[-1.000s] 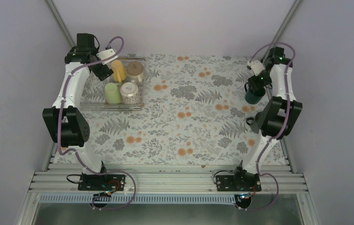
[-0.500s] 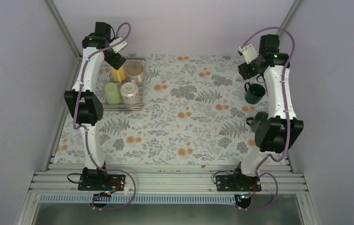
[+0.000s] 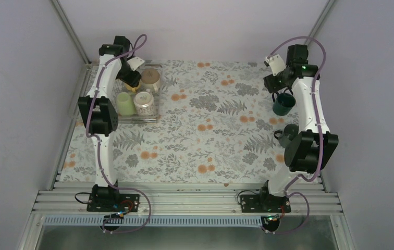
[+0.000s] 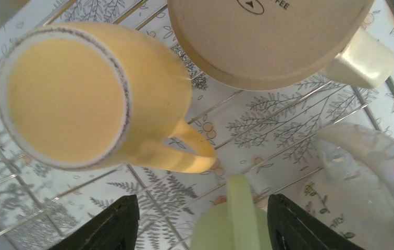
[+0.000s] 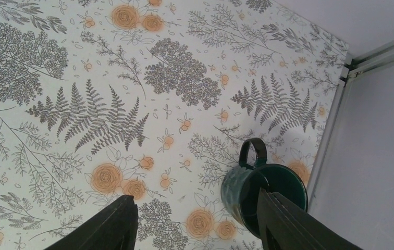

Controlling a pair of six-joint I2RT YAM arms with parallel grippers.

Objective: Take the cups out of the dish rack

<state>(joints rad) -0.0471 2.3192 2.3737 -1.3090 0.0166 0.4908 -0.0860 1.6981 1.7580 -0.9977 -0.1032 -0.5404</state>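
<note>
yellow mug (image 4: 80,94) before left gripper (image 4: 202,216), cream mug (image 4: 268,41), pale green mug (image 4: 236,226) beside

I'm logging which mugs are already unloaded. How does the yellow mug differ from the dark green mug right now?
The yellow mug sits in the dish rack, while the dark green mug stands on the floral table at the far right. The yellow mug is base up and the dark green mug is mouth up. Both have a loop handle, and neither is being held.
</note>
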